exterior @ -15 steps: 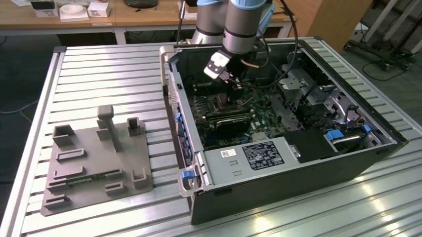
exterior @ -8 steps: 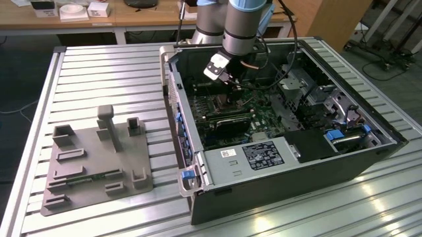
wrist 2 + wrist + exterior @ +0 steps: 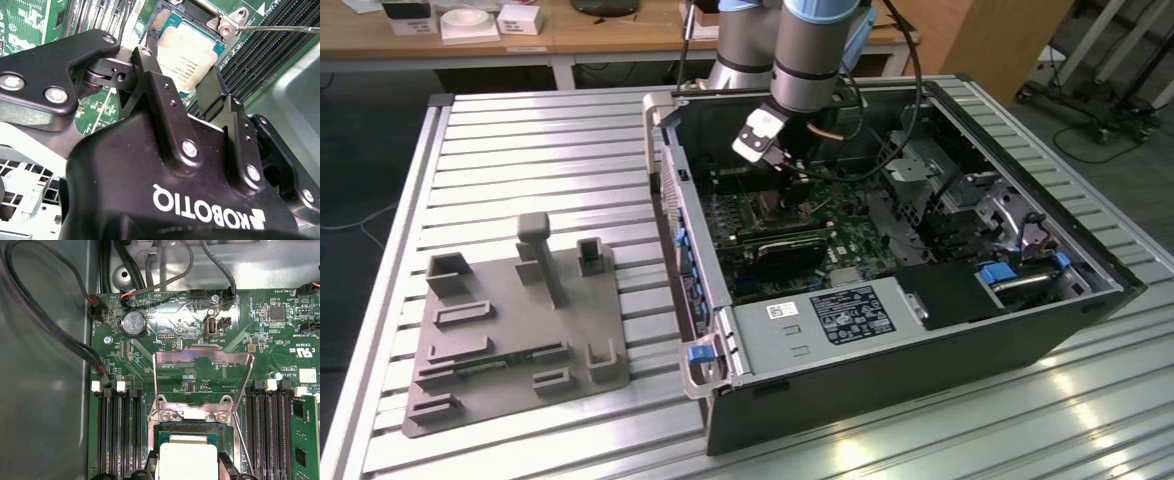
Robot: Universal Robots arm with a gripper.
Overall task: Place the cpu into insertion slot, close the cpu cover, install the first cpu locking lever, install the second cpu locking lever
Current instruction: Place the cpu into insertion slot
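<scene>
Gripper [image 3: 177, 67] fingers [image 3: 155, 85] clamp the cpu [image 3: 192, 47], apparently seated in its socket [image 3: 162, 20]; their tips hide its edges. Beyond, the cpu cover [image 3: 200, 356] stands raised.

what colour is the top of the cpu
The cpu top is pale silver-tan with a green edge; clearest in the second wrist view.

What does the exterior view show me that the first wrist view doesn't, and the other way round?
From the exterior view you get: the whole open computer case on a slatted metal table, the robot arm reaching into it, and a grey holder plate at the exterior view's left.
From the first wrist view you get, up close: the cpu at the socket, the cpu cover flipped open, and a round coin battery.
Shared by both: the green motherboard.
</scene>
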